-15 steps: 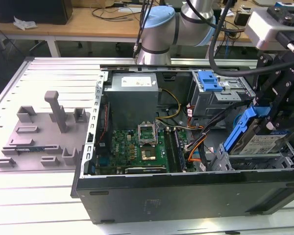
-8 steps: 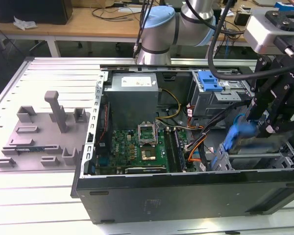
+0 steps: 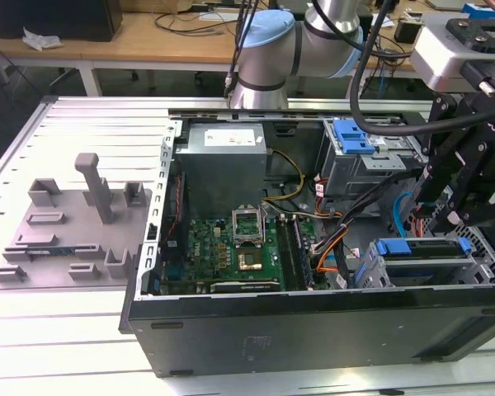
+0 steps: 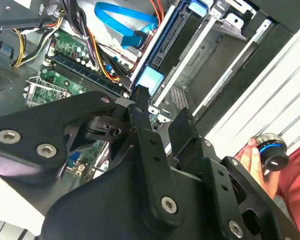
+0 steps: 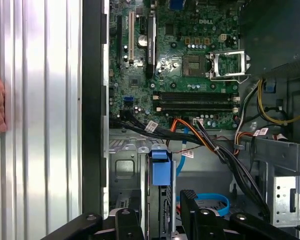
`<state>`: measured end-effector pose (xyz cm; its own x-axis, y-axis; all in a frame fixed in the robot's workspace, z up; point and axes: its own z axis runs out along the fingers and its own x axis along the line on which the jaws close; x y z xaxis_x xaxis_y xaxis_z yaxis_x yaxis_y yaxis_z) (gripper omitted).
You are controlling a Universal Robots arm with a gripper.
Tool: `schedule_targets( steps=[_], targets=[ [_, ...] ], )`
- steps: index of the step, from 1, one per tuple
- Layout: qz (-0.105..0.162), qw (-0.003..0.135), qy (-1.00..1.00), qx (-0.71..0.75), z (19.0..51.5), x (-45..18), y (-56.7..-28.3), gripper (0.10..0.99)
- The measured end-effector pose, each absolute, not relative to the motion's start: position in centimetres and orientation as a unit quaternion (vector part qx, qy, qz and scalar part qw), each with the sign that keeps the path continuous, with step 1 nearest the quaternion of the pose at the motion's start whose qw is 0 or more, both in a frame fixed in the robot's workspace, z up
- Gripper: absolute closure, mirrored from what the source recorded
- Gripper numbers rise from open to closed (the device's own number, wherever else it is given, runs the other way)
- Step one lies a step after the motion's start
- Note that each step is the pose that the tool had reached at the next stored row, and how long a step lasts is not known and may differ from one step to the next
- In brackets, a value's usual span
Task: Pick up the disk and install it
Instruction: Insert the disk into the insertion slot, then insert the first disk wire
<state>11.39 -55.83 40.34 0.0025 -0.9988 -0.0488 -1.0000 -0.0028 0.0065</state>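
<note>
The black two-fingered claw [image 5: 160,212] is seen spread astride the silver-grey disk [image 5: 160,167] in its blue plastic frame; nearby black cables [image 5: 229,161] could be snagged by any skew.

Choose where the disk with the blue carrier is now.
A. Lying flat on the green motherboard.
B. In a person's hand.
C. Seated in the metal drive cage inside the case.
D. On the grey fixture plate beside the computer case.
C: in the first wrist view the disk sits by its blue carrier in the drive cage inside the case, with the gripper open, one finger on either side of it.
</note>
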Motion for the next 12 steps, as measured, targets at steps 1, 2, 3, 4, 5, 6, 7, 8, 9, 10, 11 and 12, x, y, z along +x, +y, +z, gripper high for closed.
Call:
schedule_targets(
  steps=[1, 2, 3, 4, 5, 6, 7, 8, 9, 10, 11, 12],
  targets=[
    [0.019, 0.015, 0.706, -0.708, 40.34, 11.39, -55.83, 0.647],
    [0.019, 0.014, 0.706, -0.708, 40.34, 11.39, -55.83, 0.647],
    [0.019, 0.014, 0.706, -0.708, 40.34, 11.39, -55.83, 0.647],
    [0.019, 0.014, 0.706, -0.708, 40.34, 11.39, -55.83, 0.647],
    [0.019, 0.014, 0.706, -0.708, 40.34, 11.39, -55.83, 0.647],
    [0.018, 0.014, 0.706, -0.708, 40.34, 11.39, -55.83, 0.647],
    [0.018, 0.014, 0.706, -0.708, 40.34, 11.39, -55.83, 0.647],
    [0.018, 0.014, 0.706, -0.708, 40.34, 11.39, -55.83, 0.647],
    [0.018, 0.014, 0.706, -0.708, 40.34, 11.39, -55.83, 0.647],
    [0.018, 0.013, 0.706, -0.708, 40.34, 11.39, -55.83, 0.647],
    [0.018, 0.013, 0.706, -0.708, 40.34, 11.38, -55.83, 0.647],
    [0.018, 0.013, 0.706, -0.708, 40.34, 11.38, -55.83, 0.647]
  ],
)
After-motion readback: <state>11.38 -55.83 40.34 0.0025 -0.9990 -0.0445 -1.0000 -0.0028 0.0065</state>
